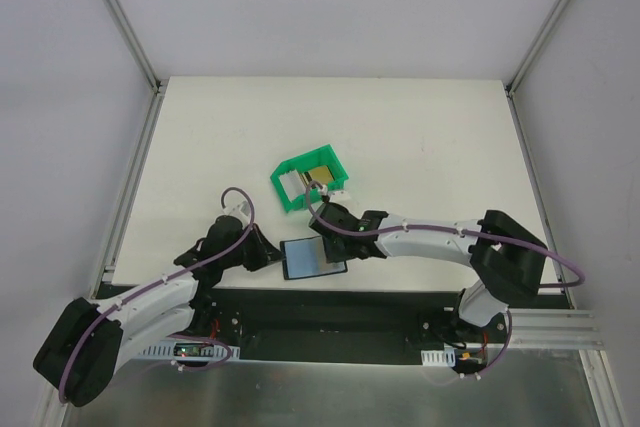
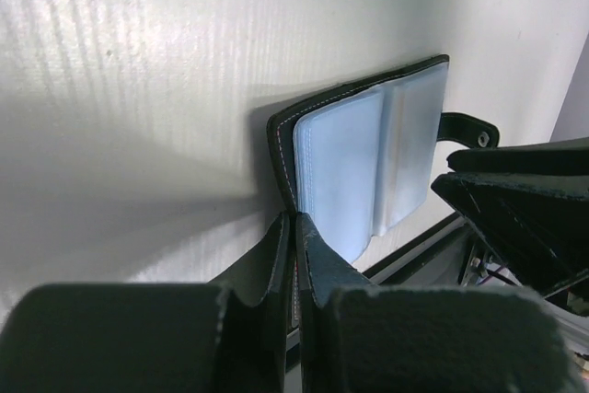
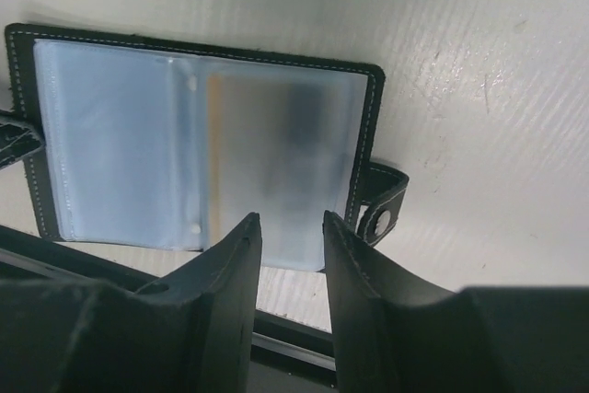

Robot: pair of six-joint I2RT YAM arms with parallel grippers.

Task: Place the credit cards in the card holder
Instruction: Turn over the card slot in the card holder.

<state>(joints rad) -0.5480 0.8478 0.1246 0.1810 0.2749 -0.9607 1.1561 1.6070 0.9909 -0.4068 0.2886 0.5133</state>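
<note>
From above: black folding card holder [image 1: 313, 258] open at lower centre of the white desk [image 1: 420, 137]; gold credit cards [image 1: 320, 177] in the green plastic bin [image 1: 286, 190] just above. Left wrist: left gripper [image 2: 294, 225] clenched on its cover edge, likely to steady it. Right wrist: right gripper [image 3: 288, 229] released, empty, over the sleeves.

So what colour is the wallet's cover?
The wallet is black with pale stitching; clearest from the right wrist.

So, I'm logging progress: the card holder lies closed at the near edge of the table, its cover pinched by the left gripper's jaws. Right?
Not closed: the card holder lies open, clear sleeves up, as the right wrist view shows. It is at the near edge of the table, cover pinched by the left gripper.
</note>
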